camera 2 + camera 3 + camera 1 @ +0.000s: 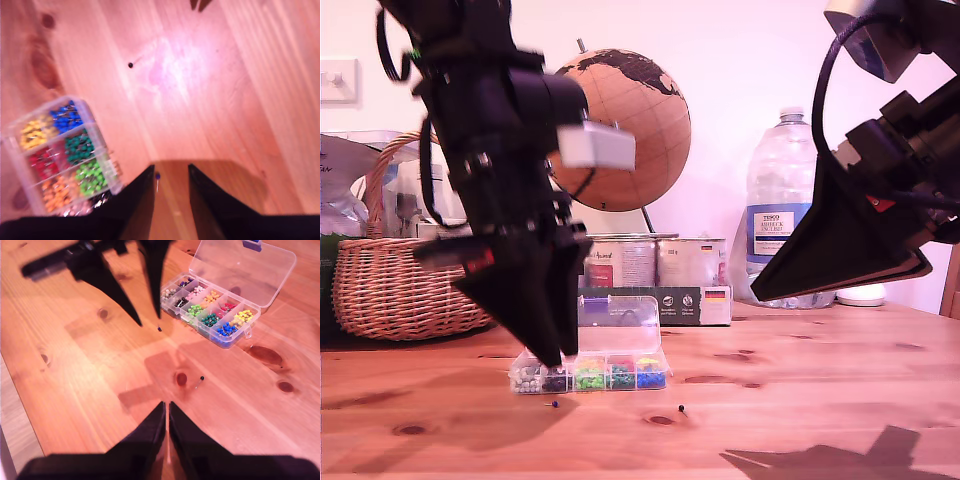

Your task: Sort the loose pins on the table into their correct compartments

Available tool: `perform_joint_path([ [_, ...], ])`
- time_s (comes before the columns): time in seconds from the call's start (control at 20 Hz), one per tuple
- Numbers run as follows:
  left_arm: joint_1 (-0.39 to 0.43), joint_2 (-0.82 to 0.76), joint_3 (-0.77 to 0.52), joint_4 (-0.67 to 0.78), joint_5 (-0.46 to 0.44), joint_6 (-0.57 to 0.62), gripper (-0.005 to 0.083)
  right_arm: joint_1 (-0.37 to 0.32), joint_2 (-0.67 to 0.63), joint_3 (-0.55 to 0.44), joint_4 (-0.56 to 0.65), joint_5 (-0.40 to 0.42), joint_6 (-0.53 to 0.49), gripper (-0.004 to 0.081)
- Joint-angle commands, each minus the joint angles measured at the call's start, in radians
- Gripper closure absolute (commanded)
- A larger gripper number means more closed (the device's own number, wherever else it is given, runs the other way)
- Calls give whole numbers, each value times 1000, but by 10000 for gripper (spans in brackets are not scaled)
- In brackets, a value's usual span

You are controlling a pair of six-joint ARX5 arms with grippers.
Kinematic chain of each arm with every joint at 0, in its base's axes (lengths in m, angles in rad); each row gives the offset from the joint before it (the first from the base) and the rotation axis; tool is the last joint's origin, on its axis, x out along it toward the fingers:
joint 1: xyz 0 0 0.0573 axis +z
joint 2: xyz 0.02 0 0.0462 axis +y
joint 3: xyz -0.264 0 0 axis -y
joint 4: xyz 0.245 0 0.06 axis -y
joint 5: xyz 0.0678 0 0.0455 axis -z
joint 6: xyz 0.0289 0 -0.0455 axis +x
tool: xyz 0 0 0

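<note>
Above blue pin, first pincer parted, empty.

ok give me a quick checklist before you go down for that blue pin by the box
1. My first gripper open: ok.
2. Blue pin between its jaws: ok, though near one jaw.
3. Pin lying free on the table: ok.
4. Pin box lid open: ok.
5. My second gripper clear of the work, raised and shut: ok.
6. Dark pin out of the way: ok.
</note>
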Motion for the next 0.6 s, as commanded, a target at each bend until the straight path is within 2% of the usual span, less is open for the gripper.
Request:
perform_joint_path([
  [0.0, 2, 27, -23, 14, -2, 5, 593, 5, 6, 14, 8, 0, -6, 782],
  [0.55, 21, 79, -23, 19, -23, 36, 593, 5, 6, 14, 8, 1, -6, 782],
])
